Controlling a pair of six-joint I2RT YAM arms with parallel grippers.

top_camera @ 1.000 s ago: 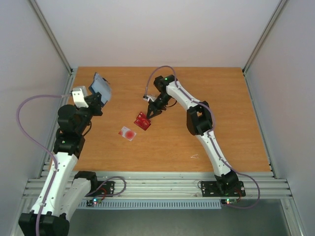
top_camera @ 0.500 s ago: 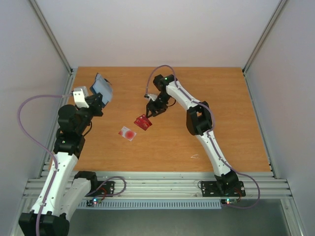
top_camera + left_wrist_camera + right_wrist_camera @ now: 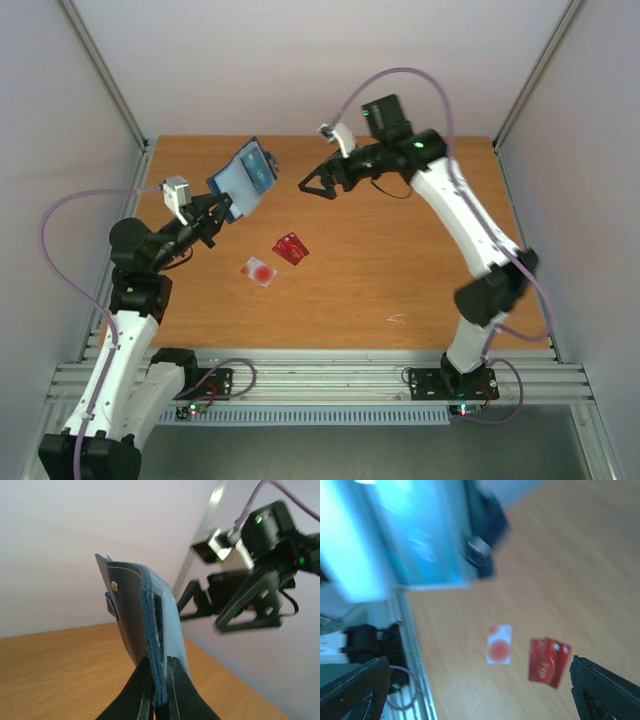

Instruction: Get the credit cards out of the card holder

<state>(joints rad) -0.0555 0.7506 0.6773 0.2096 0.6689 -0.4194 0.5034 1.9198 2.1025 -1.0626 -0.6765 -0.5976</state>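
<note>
The left end effector [image 3: 157, 682] is clamped on the lower edge of the card holder [image 3: 147, 625], lifting it clear of the table [image 3: 400, 260]. The holder stands upright above those fingers, opened out, with its blue-grey pocket side turned toward the other arm. I take that as a way of presenting the pockets so a card can be drawn out sideways.

The right end effector [image 3: 312, 186] hangs in the air with its jaws spread wide and nothing between them. It points at the holder from a short way off and is not touching it.

At least three cards lie flat on the table, below and nearer than the right end effector. They are a pale card with a red circle [image 3: 259, 270] and overlapping red cards [image 3: 290, 248], set close together but apart, out of the way of the next reach.

From here I cannot tell which cards are in the pockets. I judge the task to be about half done, and the next pull needs the jaws lined up with a card's exposed edge.
</note>
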